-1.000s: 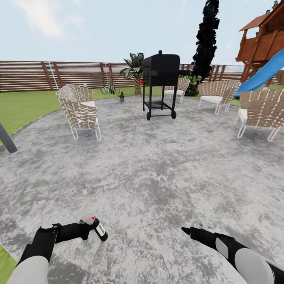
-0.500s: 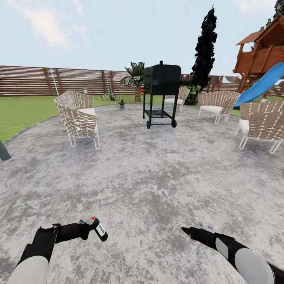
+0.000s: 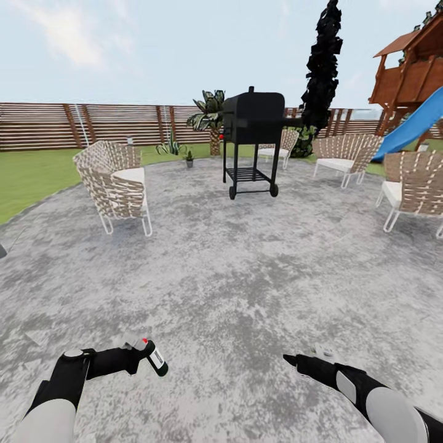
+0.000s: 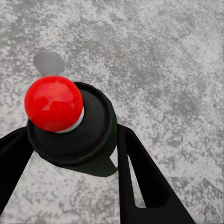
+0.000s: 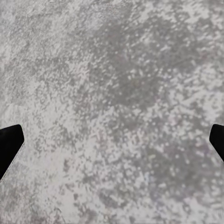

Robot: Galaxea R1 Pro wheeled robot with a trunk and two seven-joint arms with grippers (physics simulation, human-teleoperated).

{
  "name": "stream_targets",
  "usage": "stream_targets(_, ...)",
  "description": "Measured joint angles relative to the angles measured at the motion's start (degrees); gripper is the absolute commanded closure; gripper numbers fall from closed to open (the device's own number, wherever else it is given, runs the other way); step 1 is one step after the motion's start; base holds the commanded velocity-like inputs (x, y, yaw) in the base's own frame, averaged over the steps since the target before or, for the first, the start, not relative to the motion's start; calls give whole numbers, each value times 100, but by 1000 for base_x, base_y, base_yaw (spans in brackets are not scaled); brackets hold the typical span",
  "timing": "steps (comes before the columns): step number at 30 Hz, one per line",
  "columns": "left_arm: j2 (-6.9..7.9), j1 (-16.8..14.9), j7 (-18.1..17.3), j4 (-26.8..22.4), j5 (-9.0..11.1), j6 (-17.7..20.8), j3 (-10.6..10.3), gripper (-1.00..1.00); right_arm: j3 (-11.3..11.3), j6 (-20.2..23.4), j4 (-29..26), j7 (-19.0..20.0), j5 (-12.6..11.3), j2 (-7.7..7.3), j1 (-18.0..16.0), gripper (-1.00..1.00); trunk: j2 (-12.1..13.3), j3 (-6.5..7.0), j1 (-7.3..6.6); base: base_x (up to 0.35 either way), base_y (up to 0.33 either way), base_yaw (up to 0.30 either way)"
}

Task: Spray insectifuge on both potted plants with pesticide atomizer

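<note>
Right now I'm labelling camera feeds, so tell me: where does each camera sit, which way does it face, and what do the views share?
Head view: from the head, forward and down across the paved patch to the grill and fence; both arms show.
Left wrist view: along the left hand, shut on the pesticide atomizer, paving beyond.
Right wrist view: along the open right hand, down at paving.
Shared: head and left wrist views both show the atomizer.

Left claw (image 3: 146,355) grips the pesticide atomizer (image 3: 155,359); a small, perhaps potted plant (image 3: 189,159) stands far off.
</note>
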Motion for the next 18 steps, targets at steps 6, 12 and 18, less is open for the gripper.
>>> stream_targets(6,0,1,0,-1,0,0,0,100,1,3,0,0,0,0,0,-100,0,0,0,335,0,0)
stream_targets(12,0,0,0,-1,0,0,0,100,1,1,0,0,0,0,-1,-100,0,0,0,335,0,0)
stream_targets(18,0,0,0,-1,0,0,0,100,3,3,0,0,0,0,-1,-100,0,0,0,335,0,0)
